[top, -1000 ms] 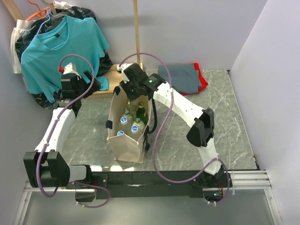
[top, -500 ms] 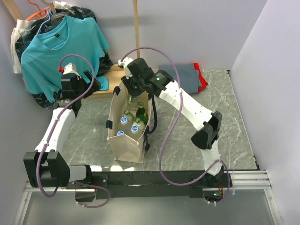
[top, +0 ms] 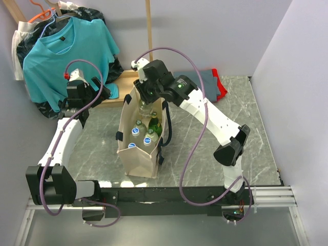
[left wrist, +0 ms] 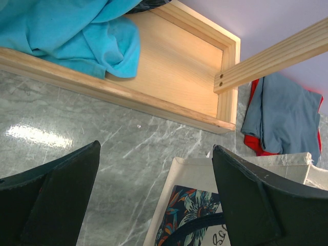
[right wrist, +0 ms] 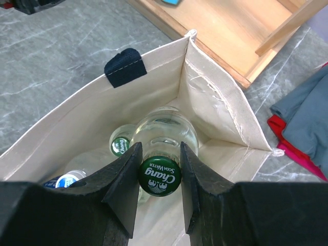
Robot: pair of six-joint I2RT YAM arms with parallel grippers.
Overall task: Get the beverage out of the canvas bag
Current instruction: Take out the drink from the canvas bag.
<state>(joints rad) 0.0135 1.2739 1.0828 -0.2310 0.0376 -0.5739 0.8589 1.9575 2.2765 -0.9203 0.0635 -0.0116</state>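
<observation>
Now my right gripper (right wrist: pixel 160 174) is clamped on the neck of the beverage (right wrist: pixel 165 128), a clear glass bottle with a green cap, one finger on each side just under that cap. Over the last second my right wrist has come up and back toward the far end of the canvas bag (right wrist: pixel 215 107) while the elbow swung outward, and the bottle has come up with it. I judge the lift is under way but not finished: in the wrist view the beige walls and a black side tab (right wrist: pixel 125 64) ring the bottle, so it remains inside the mouth. The bag itself has not shifted on the table (top: pixel 205 154), which suggests the bottle is sliding free rather than dragging the fabric.

My fingers and the bottle's own shoulder hide everything below it, so I cannot tell whether its base has cleared the neighbours. Beside it I make out another green cap (right wrist: pixel 121 145) and a sliver of a blue cap (right wrist: pixel 65 180), both partly covered.

Farther off, my left gripper (left wrist: pixel 156 189) has not moved; it hangs with fingers spread wide and nothing between them, above the table by the bag's far corner. A floral print (left wrist: pixel 187 215) at the bottom of that view is cut off, and I cannot say what it is. Beyond lie the wooden tray (left wrist: pixel 174 66), the teal shirt (left wrist: pixel 66 31) and folded grey cloth (left wrist: pixel 282 113).
</observation>
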